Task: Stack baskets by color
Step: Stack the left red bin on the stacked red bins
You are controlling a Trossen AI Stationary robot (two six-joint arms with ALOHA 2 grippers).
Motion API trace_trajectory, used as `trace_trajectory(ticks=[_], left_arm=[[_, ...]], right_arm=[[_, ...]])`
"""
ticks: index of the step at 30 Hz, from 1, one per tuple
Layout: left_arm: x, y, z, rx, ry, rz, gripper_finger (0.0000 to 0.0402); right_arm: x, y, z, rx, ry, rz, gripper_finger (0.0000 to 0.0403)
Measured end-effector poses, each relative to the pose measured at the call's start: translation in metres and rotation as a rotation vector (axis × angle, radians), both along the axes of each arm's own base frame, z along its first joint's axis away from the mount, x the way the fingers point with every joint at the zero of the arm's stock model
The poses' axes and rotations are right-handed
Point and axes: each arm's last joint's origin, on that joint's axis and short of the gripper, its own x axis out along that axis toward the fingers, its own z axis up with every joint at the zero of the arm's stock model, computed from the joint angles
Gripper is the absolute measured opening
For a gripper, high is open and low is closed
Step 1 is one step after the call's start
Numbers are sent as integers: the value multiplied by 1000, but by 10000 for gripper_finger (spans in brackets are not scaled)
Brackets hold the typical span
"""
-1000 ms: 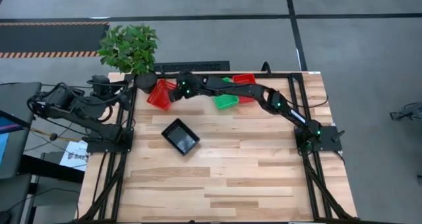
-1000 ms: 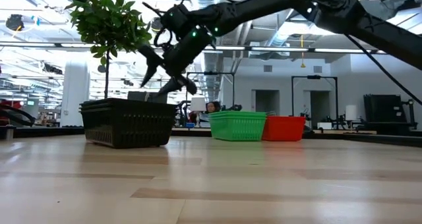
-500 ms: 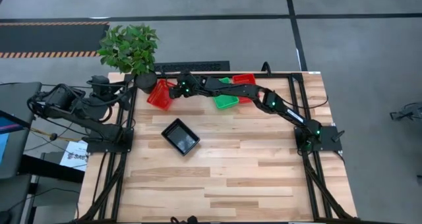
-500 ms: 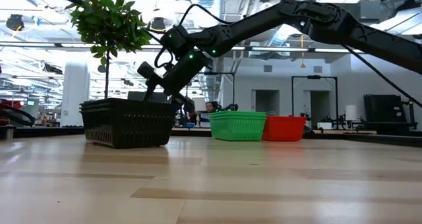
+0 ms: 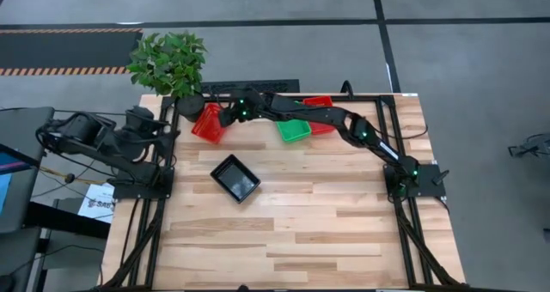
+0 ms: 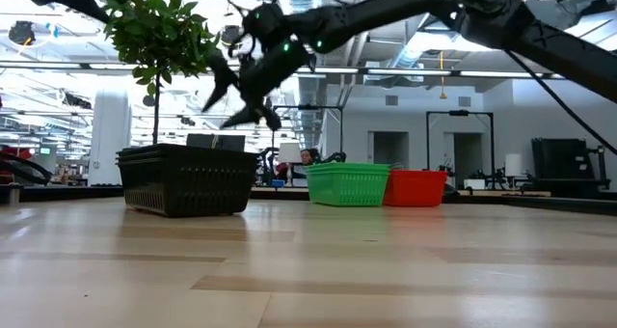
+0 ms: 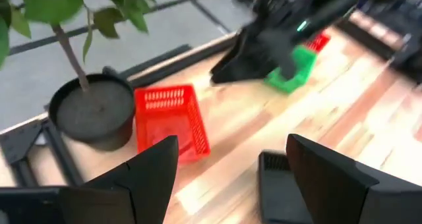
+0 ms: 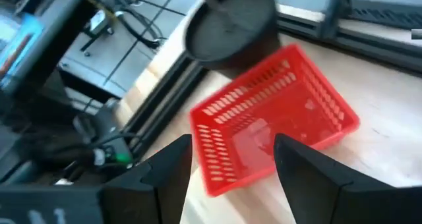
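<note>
A red basket (image 5: 207, 122) (image 8: 273, 122) lies open side up at the far left of the table, beside the plant pot (image 5: 187, 106). My right gripper (image 5: 226, 114) (image 6: 231, 95) hangs open above its right end, touching nothing. A green basket (image 5: 294, 131) (image 6: 349, 184) and another red basket (image 5: 320, 104) (image 6: 415, 187) stand at the far middle, partly under my right arm. A black basket (image 5: 235, 178) (image 6: 183, 178) sits nearer the middle. My left gripper (image 5: 170, 129) (image 7: 231, 178) stays open at the table's left edge, pointing toward the baskets.
The potted green plant (image 5: 168, 62) stands at the far left corner, close to the red basket. A black frame rail (image 5: 168, 155) runs along the table's left side. Bare wood (image 5: 292, 232) fills the near half of the table.
My right gripper dipped toward the red basket by the pot, then rose again. Its fingers stayed open. My left gripper tipped slightly in place. No basket has moved.
</note>
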Motion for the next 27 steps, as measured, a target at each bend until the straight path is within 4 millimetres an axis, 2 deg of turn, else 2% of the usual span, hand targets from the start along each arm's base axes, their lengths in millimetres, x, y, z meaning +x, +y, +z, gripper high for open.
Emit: trace_trajectory(ticks=[7, 11, 15, 19, 24, 27], left_arm=[[22, -8, -15, 14, 151, -32, 270], [38, -12, -28, 18, 213, -11, 270], [47, -15, -39, -36, 206, 34, 270], [47, -15, -45, -76, 152, 23, 270], [48, -6, -68, -43, 182, 184, 270], [56, -1, -85, -80, 198, 218, 270]], right_arm=[[-19, 21, 54, -119, 25, 61, 234], [-27, 23, 71, -178, 30, 62, 234], [-32, 24, 77, -202, 46, 70, 234], [-33, 20, 76, -208, 61, 77, 234], [-36, 23, 69, -207, 140, 108, 234], [-41, 28, 73, -202, 171, 124, 234]])
